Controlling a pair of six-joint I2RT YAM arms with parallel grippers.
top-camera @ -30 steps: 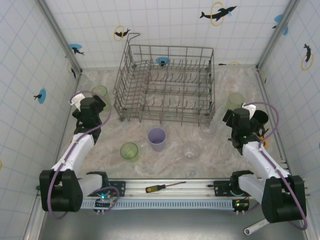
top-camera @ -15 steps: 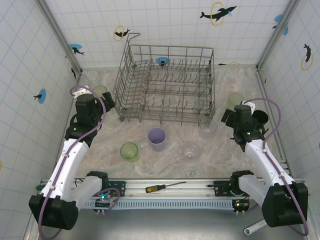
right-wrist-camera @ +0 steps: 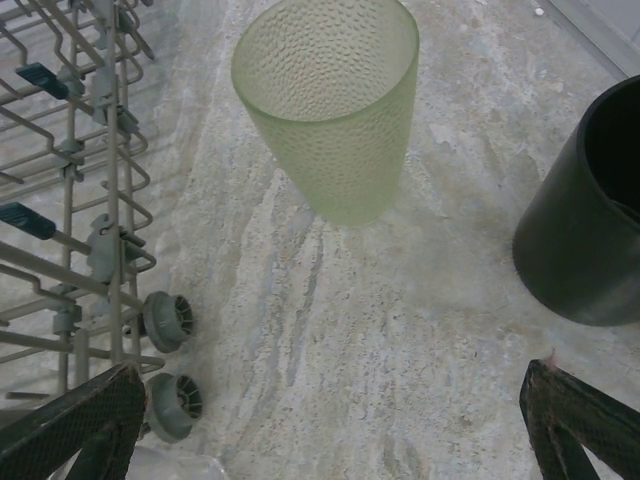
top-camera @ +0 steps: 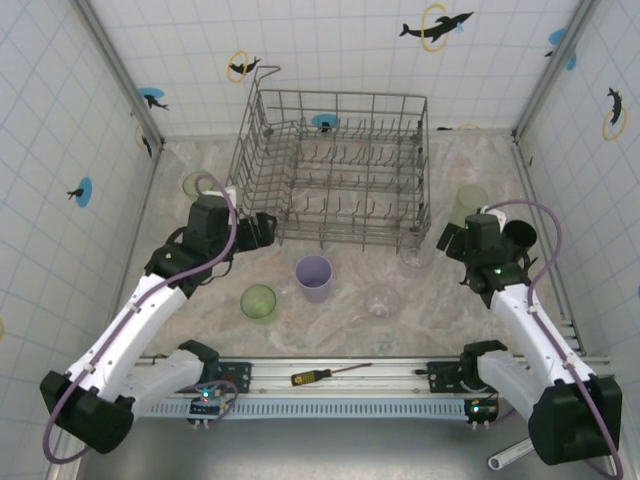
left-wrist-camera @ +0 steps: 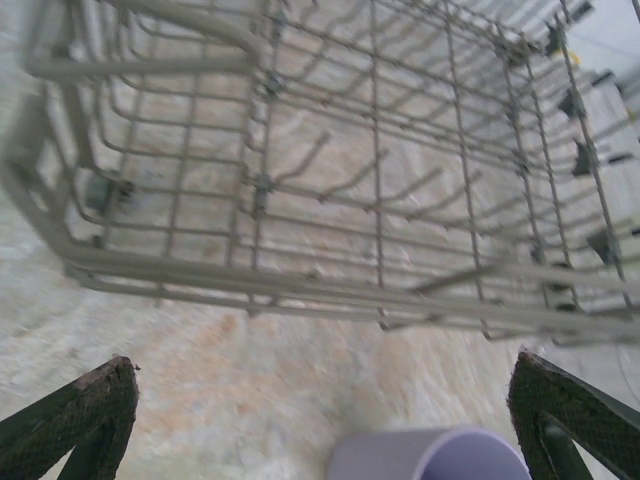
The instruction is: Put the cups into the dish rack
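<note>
Dish rack is placed at the far middle of the tabletop. Both hands are held wide open, with nothing gripped. The left hand is pointed at the rack's near wall, over the lavender cup. The right hand is pointed at a green tumbler beside the black mug. A second green tumbler and a clear glass are seen before the rack.

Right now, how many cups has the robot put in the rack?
None yet: the dish rack is empty. Nothing is in hand either; the left fingers hang open near the lavender cup, and the right fingers hang open facing a green tumbler and the black mug. Every cup is left to load, including a clear glass on the table.
</note>
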